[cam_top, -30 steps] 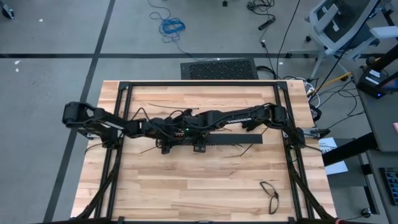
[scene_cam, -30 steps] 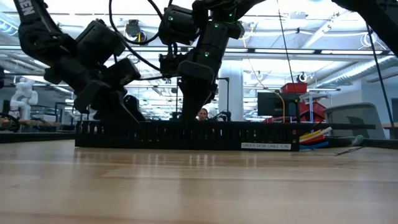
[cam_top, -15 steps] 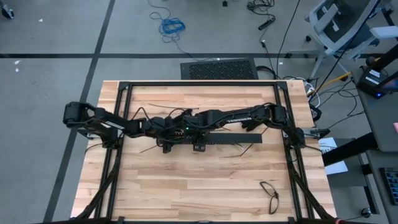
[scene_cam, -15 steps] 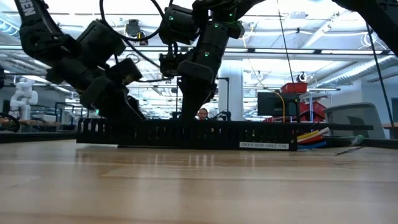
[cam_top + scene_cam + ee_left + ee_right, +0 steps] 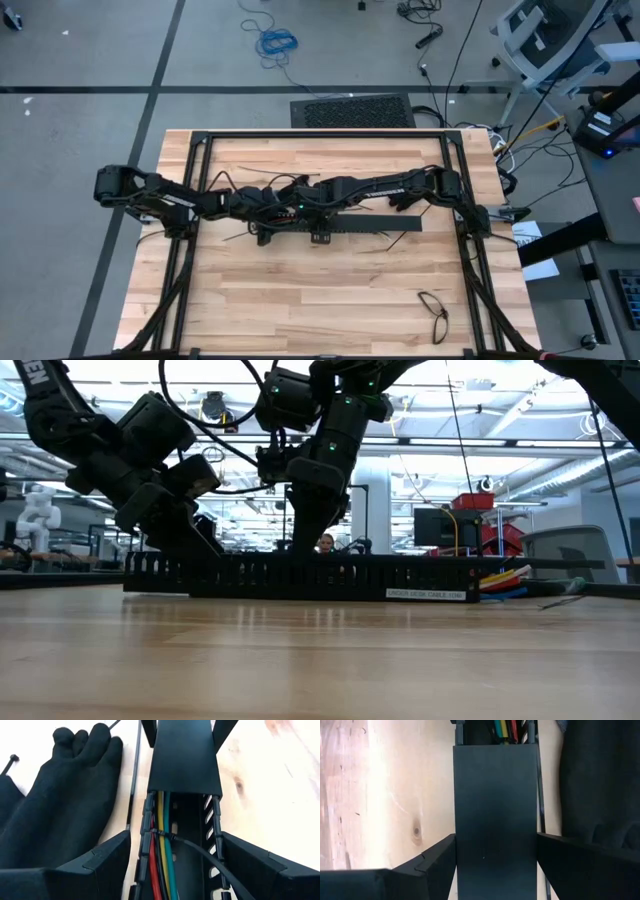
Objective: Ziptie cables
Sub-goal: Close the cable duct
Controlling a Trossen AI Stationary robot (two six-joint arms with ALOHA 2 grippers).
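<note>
lying between left pincer (image 5: 172,865) fingers: cables (image 5: 162,845) in slotted bar (image 5: 184,765).

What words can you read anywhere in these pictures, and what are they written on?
"UNDER DESK CABLE ..." on a small white label on the long black slotted bar; the end of that line is too small to read.
White letters on the arm at the low view's top corner: cut off, cannot be read.
Small white letters show on the arm in the high view; no text shows in either wrist view.
</note>
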